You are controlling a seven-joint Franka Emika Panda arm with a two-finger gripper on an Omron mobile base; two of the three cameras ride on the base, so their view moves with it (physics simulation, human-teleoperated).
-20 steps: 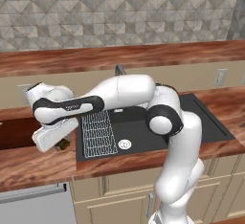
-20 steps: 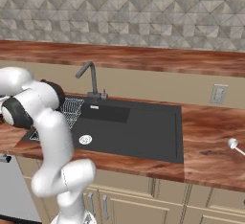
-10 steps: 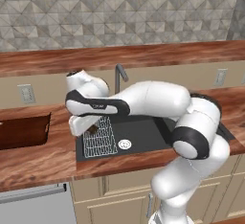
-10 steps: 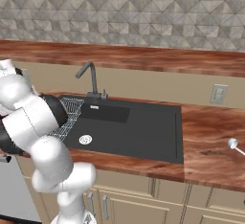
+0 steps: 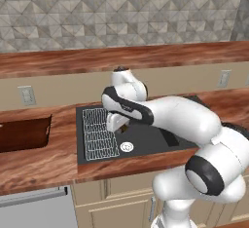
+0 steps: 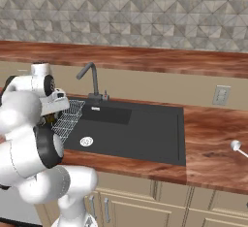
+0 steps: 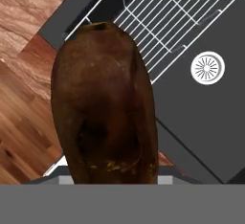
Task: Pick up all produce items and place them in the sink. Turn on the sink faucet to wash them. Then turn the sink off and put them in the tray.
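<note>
Hand view has my end effector [image 5: 121, 123] pinching the brown oblong produce item [image 7: 105, 108], held above the black sink [image 6: 145, 129], over the white wire rack [image 7: 177, 22] near the round drain [image 7: 207, 68].

We find no readable text, label, brand, number or sign anywhere: none on the tiled wall, the wooden surface, the sink, the cabinet fronts or the wall outlets.
</note>
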